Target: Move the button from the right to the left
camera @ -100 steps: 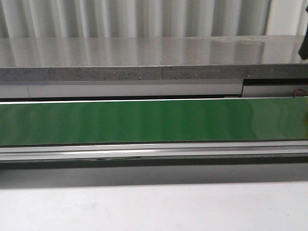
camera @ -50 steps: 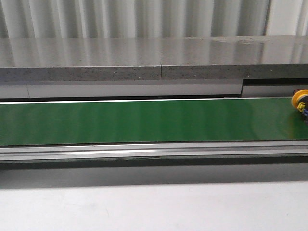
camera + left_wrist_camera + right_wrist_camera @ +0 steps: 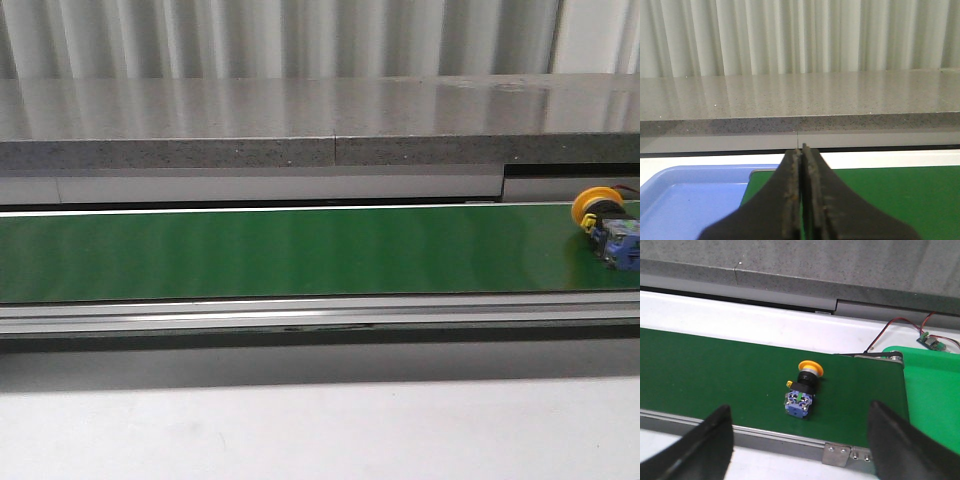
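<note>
The button [image 3: 802, 388] lies on its side on the green conveyor belt [image 3: 715, 375], ahead of the right gripper [image 3: 800, 440] and roughly centred in the wide gap between its two dark fingers [image 3: 710, 440]. It is clear of both fingers, touching neither. Its yellow-orange cap points away from the fingers toward the grey stone ledge [image 3: 790, 265], and its blue contact block is the end nearer the fingertips. The right gripper stands wide open and holds nothing.

In the front view the button [image 3: 604, 226] sits at the far right end of the belt [image 3: 300, 250], close to the belt's back edge; neither arm shows in that view.

The left gripper [image 3: 802, 155] has its fingers pressed together with only a thin seam between them, and nothing is clamped there. Beyond its fingertips lies the belt [image 3: 890, 195], and to one side of them a light blue tray [image 3: 690, 200] sits against the belt's end. The part of the tray that shows holds nothing; the rest is cut off by the frame and the fingers.

Past the belt's end near the right gripper, a small green circuit board [image 3: 932, 341] with red and black wires [image 3: 890, 330] rests on the white frame [image 3: 715, 315].
</note>
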Motion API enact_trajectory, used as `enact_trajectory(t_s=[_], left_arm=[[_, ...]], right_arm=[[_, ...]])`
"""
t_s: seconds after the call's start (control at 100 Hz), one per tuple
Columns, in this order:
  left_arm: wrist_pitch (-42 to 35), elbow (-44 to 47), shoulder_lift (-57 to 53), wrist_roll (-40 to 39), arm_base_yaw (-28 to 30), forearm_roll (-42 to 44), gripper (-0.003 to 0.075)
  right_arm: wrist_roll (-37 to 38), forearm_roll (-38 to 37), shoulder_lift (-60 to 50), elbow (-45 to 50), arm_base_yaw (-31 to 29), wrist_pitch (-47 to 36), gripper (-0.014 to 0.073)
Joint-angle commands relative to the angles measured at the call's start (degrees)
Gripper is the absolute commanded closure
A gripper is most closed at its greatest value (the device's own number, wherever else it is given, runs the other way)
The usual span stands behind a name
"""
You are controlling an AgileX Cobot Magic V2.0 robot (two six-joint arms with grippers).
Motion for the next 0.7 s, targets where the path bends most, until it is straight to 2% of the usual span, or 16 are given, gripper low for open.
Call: enact_trajectory(t_s=[0.0,0.14,0.21,0.69], left_arm=[[-4.5,1.4,-2.1,-0.3,-0.4,-0.2,0.074],[-4.5,1.4,-2.1,-0.3,-0.4,-0.2,0.074],[-4.5,1.4,-2.1,-0.3,-0.4,-0.2,0.074],[-4.5,1.4,-2.1,-0.3,-0.4,-0.2,0.074]], right_arm=[[-0.8,0.2,-0.4,-1.3,0.0,-5.4,0.0241],[-0.8,0.2,-0.4,-1.3,0.0,-5.4,0.0556],[-0.8,0.2,-0.4,-1.3,0.0,-5.4,0.0666],[-0.8,0.2,-0.4,-1.3,0.0,-5.2,0.0661]])
